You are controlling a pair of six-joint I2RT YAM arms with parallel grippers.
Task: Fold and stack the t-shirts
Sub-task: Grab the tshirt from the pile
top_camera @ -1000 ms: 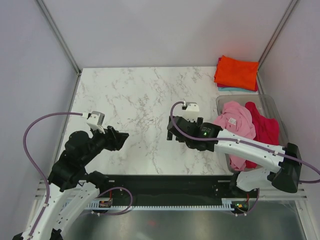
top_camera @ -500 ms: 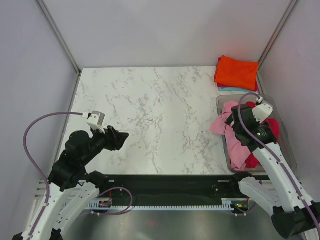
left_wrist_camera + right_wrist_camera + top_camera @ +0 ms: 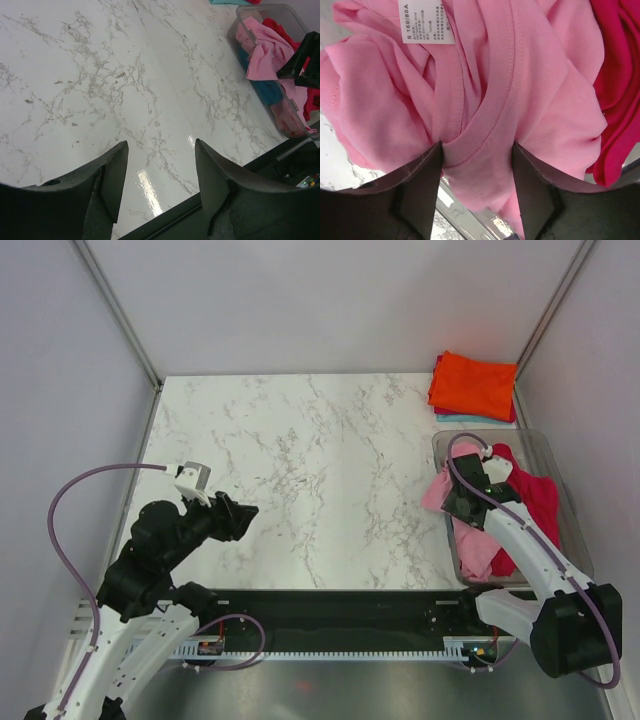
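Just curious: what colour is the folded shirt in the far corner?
The folded shirt is orange; clearest from the top view.

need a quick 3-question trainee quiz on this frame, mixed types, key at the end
1. True or false: the left gripper holds a shirt.
2. Which shirt lies between the fingers of the right gripper? A white shirt, B light pink shirt, C green shirt.
3. In a few words: where is the folded orange shirt?
Key: 1 false, it hangs open over the table. 2 B. 3 At the table's far right corner, beyond the bin.
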